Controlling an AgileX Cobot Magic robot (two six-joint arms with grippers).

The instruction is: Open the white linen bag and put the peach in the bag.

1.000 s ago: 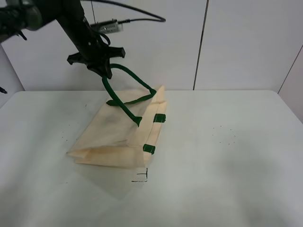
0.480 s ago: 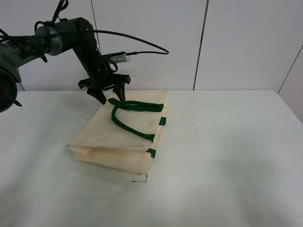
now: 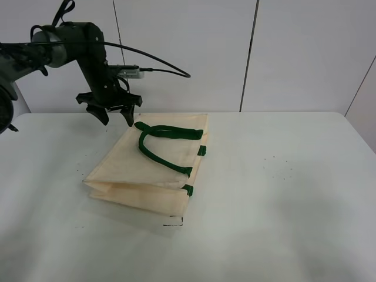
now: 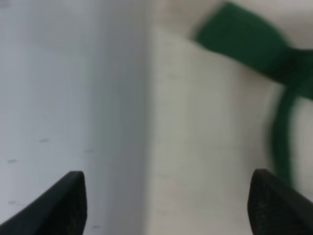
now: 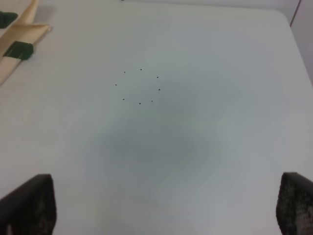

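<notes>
Left gripper: jaws spread wide, nothing held, just beside the white linen bag.
Right gripper: jaws spread, nothing held.

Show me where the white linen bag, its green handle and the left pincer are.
white linen bag [image 3: 126, 167]: exterior high view, bare fabric of its upper face.
green handle [image 3: 154, 154]: exterior high view, strap lying on the bag.
left pincer [image 3: 113, 116]: exterior high view, midway between its open fingertips.
</notes>
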